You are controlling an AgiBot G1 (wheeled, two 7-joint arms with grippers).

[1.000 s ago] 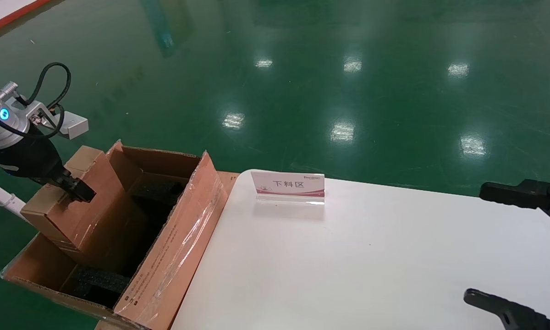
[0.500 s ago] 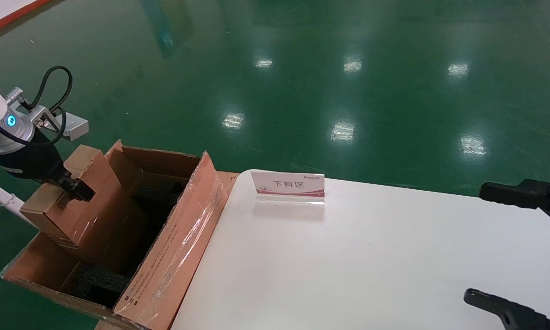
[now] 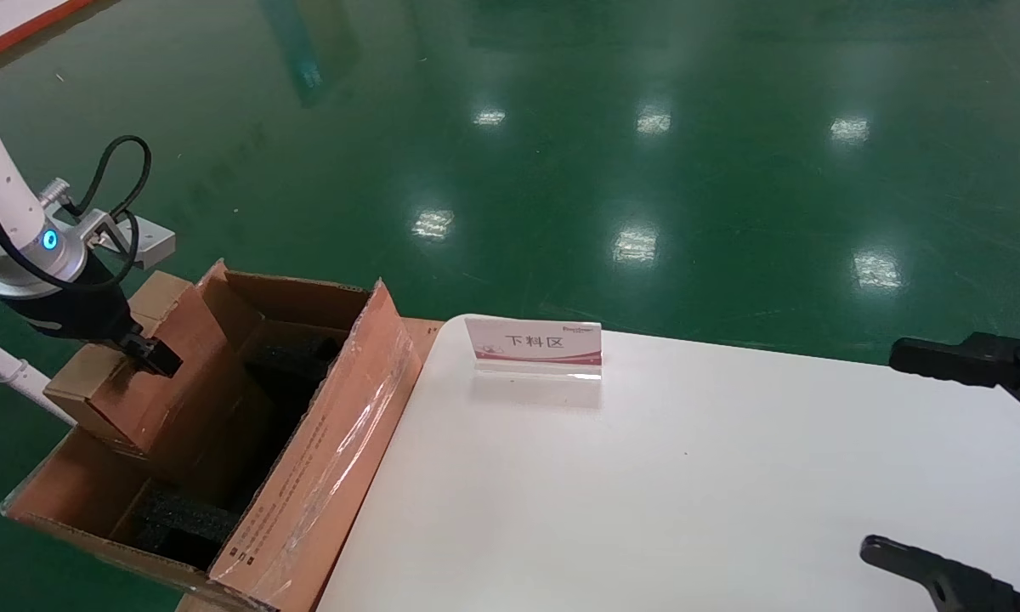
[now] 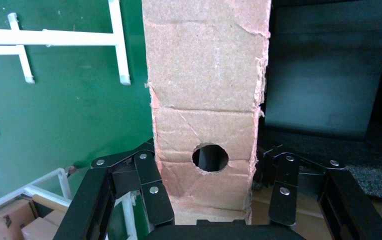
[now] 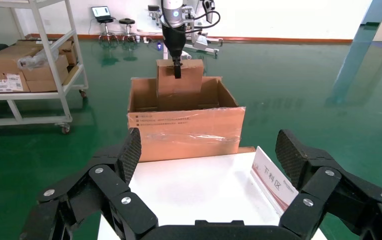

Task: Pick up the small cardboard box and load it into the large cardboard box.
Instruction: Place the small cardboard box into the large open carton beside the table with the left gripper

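The small cardboard box (image 3: 127, 387) is reddish-brown and tilted, with its lower end inside the large cardboard box (image 3: 327, 459). My left gripper (image 3: 149, 357) is shut on its upper narrow side. In the left wrist view the box (image 4: 204, 75) has a round hole, and my left gripper (image 4: 209, 150) has one finger on each side of it. The large box has upright flaps, black foam (image 3: 178, 523) and clear tape. The right wrist view shows the large box (image 5: 186, 130) and the small box (image 5: 179, 85) far off. My right gripper (image 3: 880, 449) is open and empty over the table's right side.
The white table (image 3: 646, 476) stands right of the large box, with a small sign stand (image 3: 534, 348) near its far edge. Green floor lies around it. A white shelf cart with cartons (image 5: 24, 65) stands beyond, left in the right wrist view.
My left wrist has moved right and down while still holding the small box. The box has tipped slightly and sits a little deeper in the large box. The right arm has not moved.
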